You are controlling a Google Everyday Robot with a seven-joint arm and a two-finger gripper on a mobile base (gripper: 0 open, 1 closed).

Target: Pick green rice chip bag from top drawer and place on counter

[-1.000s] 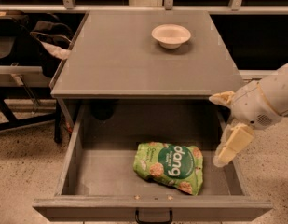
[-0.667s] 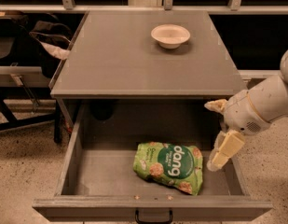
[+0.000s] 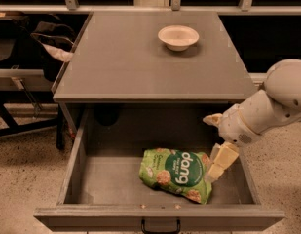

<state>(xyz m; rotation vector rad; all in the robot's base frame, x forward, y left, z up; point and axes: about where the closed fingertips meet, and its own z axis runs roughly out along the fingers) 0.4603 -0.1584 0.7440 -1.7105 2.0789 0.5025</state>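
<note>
The green rice chip bag (image 3: 177, 173) lies flat, label up, in the open top drawer (image 3: 155, 213), 6 o'clock from the counter (image 3: 130, 62); the gripper (image 3: 212, 147) hangs spread at its 3 o'clock.

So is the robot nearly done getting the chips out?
Not yet. Done: the top drawer is pulled open. In hand: the robot's hand is down inside it, open, at the right edge of the green rice chip bag, which lies on the drawer bottom. Left: grab it, lift it, and set it on the counter, where a bowl sits.
</note>
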